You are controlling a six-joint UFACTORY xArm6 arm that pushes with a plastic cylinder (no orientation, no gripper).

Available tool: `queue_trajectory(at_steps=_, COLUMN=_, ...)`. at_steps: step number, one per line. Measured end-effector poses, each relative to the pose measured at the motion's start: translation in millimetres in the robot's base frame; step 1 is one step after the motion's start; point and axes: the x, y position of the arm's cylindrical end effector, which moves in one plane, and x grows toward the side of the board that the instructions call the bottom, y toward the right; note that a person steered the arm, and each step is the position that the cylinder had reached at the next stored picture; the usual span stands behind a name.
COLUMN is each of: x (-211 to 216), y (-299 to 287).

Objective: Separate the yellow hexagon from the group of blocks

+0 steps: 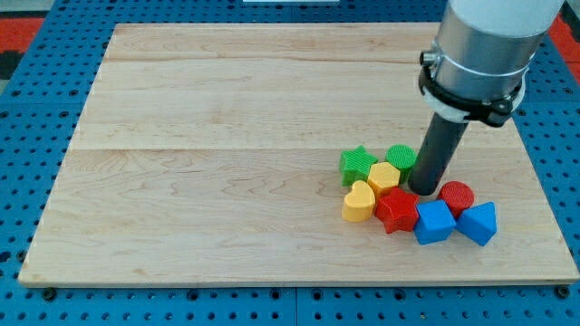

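Observation:
The yellow hexagon (383, 176) sits in a tight cluster at the view's lower right of the wooden board (227, 181). It touches the green star (359, 165) on its left, the green round block (401, 157) above it, the yellow heart (360, 202) below left and the red star (397, 209) below. A red cylinder (456, 196), a blue cube (434, 222) and a blue triangular block (479, 223) lie further right. My tip (422, 189) stands just right of the yellow hexagon, between it and the red cylinder, close to the green round block.
The board lies on a blue perforated base (27, 172). The arm's grey body (480, 45) and black collar (469, 95) hang over the board's upper right. The board's bottom edge runs just below the cluster.

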Motion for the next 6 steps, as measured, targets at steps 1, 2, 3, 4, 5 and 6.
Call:
queue_trajectory(at_steps=1, x=-2, y=-35)
queue_trajectory(at_steps=2, x=-13, y=-67)
queue_trajectory(at_steps=3, x=-28, y=-97)
queue_trajectory(at_steps=4, x=-2, y=-120)
queue_trajectory(at_steps=5, x=59, y=-114)
queue_trajectory(at_steps=6, x=58, y=-70)
